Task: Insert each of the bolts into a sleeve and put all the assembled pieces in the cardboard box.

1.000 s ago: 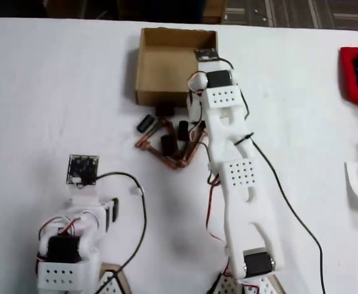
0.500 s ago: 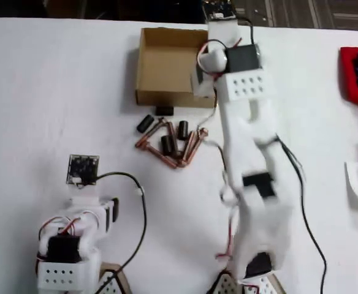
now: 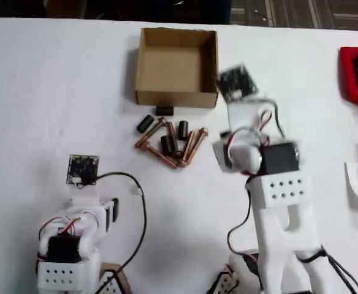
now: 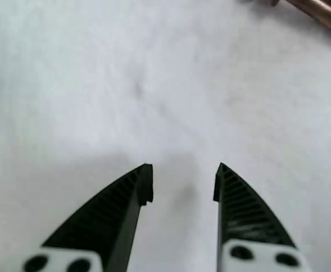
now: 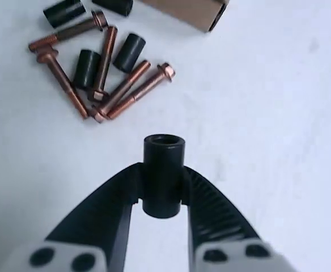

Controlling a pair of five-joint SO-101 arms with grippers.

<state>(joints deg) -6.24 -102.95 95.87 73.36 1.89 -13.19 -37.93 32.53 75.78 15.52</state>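
The right gripper (image 5: 162, 190) is closed on one black sleeve (image 5: 162, 161), holding it upright over the bare table (image 3: 44, 73), a little apart from the bolts (image 5: 106, 56) lying in front of the cardboard box (image 3: 176, 98); the left gripper (image 4: 182, 182) is partly open and holds nothing. I fear the sleeve, pinched only at the very end of the jaws, could tilt or slip out if a bolt presses in off-centre.

The white plastic left arm (image 3: 68, 257) and right arm (image 3: 281, 214) have grids of small holes (image 3: 283, 187), black servo blocks (image 3: 280, 159) and black square camera boards (image 3: 82, 169). Thin black cables (image 3: 143, 214) trail off both, and red wires (image 3: 265, 119) cross the right one. The left gripper (image 4: 182, 184) and right gripper (image 5: 162, 186) have black ribbed tapering fingers (image 4: 120, 209).
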